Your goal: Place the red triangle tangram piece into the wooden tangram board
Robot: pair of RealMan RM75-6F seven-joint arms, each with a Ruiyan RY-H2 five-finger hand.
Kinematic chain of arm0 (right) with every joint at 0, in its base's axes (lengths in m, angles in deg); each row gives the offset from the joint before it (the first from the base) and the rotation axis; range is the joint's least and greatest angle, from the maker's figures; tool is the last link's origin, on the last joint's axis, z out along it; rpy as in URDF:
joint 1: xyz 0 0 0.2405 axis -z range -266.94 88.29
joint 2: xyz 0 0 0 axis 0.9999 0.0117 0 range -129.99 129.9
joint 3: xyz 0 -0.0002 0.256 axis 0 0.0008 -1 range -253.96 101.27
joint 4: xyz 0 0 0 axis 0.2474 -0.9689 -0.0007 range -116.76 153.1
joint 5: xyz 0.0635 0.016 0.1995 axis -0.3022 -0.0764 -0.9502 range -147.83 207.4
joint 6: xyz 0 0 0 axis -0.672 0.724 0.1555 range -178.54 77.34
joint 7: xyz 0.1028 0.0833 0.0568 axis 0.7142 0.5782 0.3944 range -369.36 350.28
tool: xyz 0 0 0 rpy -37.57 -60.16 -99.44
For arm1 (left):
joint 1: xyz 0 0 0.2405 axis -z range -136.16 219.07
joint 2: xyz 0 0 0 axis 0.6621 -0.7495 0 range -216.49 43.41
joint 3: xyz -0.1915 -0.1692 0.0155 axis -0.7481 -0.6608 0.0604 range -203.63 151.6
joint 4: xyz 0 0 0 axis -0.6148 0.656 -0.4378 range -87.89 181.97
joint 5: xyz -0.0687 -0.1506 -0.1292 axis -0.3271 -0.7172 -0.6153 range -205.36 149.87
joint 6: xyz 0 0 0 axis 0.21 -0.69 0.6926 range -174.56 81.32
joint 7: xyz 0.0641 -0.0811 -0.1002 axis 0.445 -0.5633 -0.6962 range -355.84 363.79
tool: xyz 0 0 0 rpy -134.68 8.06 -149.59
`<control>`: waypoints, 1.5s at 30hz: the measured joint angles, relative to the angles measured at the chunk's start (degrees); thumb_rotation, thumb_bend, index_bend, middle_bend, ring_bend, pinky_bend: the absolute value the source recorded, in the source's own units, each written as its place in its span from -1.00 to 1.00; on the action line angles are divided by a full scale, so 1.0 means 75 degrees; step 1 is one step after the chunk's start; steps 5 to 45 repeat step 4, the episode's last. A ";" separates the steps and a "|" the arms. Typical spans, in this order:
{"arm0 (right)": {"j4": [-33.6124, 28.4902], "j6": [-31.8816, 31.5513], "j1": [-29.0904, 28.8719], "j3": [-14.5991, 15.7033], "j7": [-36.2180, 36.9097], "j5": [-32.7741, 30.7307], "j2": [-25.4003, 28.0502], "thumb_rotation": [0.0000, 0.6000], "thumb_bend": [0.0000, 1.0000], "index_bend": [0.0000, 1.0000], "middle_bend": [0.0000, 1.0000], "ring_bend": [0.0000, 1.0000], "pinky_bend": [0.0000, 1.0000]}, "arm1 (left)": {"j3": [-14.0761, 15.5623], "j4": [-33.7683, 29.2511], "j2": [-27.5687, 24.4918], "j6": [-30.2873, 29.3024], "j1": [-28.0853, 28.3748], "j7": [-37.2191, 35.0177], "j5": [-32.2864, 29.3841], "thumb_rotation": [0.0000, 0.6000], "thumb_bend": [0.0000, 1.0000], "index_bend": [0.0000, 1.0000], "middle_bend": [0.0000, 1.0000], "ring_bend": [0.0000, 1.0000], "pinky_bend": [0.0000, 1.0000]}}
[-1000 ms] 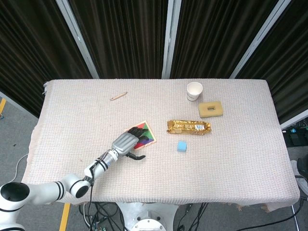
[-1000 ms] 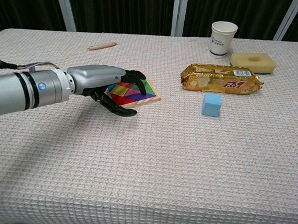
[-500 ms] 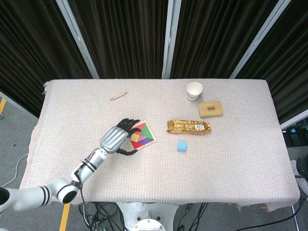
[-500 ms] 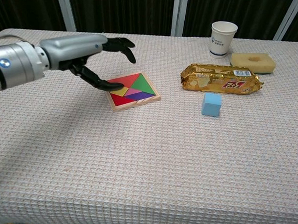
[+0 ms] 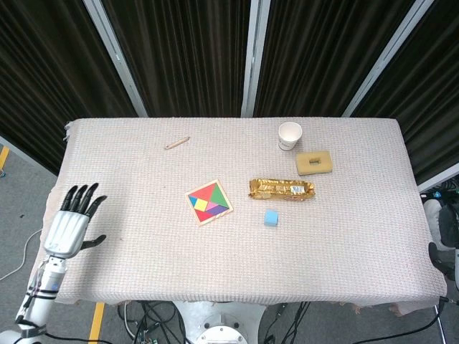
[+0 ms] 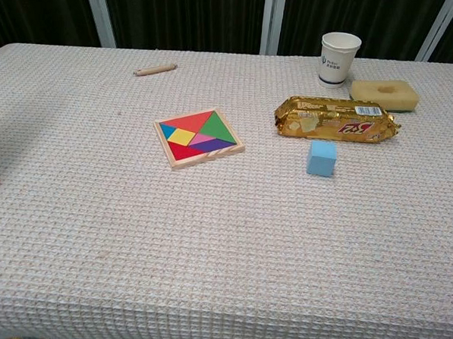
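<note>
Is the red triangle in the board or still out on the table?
In. The red triangle lies flush inside the board frame with the other pieces; no loose piece shows on the table.

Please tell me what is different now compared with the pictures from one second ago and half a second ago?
The left robot hand, which lay over the tangram board a second ago, has lifted and pulled back to the table's left edge, fingers spread, holding nothing. The board, now uncovered, shows all its coloured pieces, red triangle included. Board, snack packet, blue cube, cup, sponge and pencil stayed put.
</note>
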 measured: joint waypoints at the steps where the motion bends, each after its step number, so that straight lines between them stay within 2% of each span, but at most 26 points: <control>1: -0.0008 0.0011 0.0001 0.0012 -0.0029 0.0002 -0.0018 1.00 -0.41 -1.00 -1.00 -1.00 -1.00 | 0.0038 0.0005 -0.0060 -0.0035 -0.0077 -0.0072 0.0011 0.85 -0.87 -0.66 -1.00 -1.00 -1.00; 4: -0.0040 0.0023 -0.0005 0.0025 -0.0101 0.0013 -0.0064 1.00 -0.41 -1.00 -1.00 -1.00 -1.00 | 0.0134 0.0088 -0.0268 -0.0152 -0.0381 -0.0319 0.0049 0.85 -0.87 -0.66 -1.00 -1.00 -1.00; 45: -0.0040 0.0023 -0.0005 0.0025 -0.0101 0.0013 -0.0064 1.00 -0.41 -1.00 -1.00 -1.00 -1.00 | 0.0134 0.0088 -0.0268 -0.0152 -0.0381 -0.0319 0.0049 0.85 -0.87 -0.66 -1.00 -1.00 -1.00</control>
